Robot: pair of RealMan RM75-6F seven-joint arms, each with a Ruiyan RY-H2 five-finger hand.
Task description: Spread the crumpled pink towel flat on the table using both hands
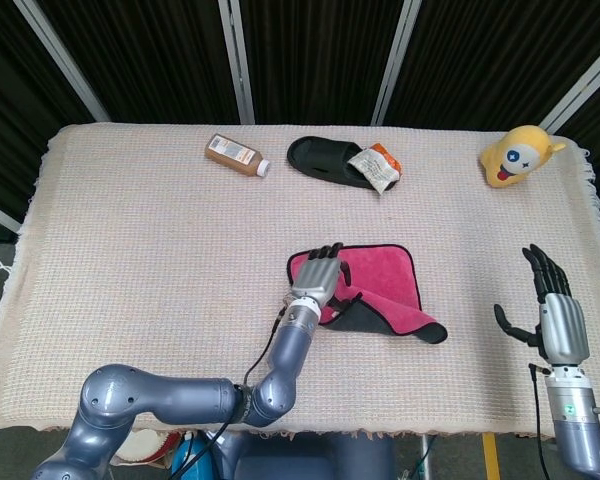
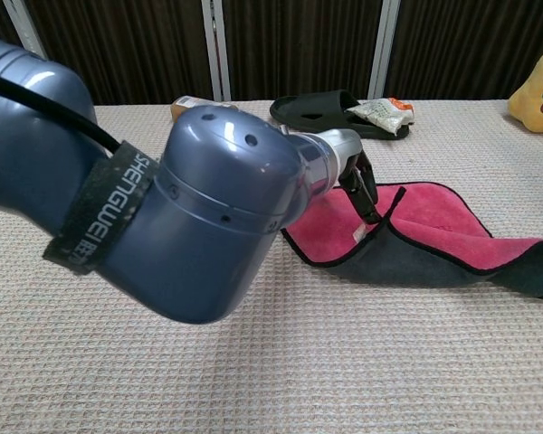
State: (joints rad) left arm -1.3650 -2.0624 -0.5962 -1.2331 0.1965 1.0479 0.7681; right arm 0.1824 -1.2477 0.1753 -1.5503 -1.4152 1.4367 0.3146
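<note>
The pink towel (image 1: 385, 275) lies folded near the table's middle, and its dark grey underside (image 1: 365, 318) is turned up along the near edge. My left hand (image 1: 318, 277) lies on the towel's left part. In the chest view its fingers (image 2: 362, 185) pinch the raised black-trimmed edge of the towel (image 2: 434, 212). My right hand (image 1: 553, 310) hovers at the table's right near corner, well clear of the towel, with its fingers spread and nothing in it. The chest view does not show it.
A brown bottle (image 1: 237, 155), a black slipper (image 1: 325, 160) and a snack packet (image 1: 375, 165) lie along the far edge. A yellow plush toy (image 1: 517, 155) sits at the far right. My left forearm (image 2: 208, 208) fills much of the chest view.
</note>
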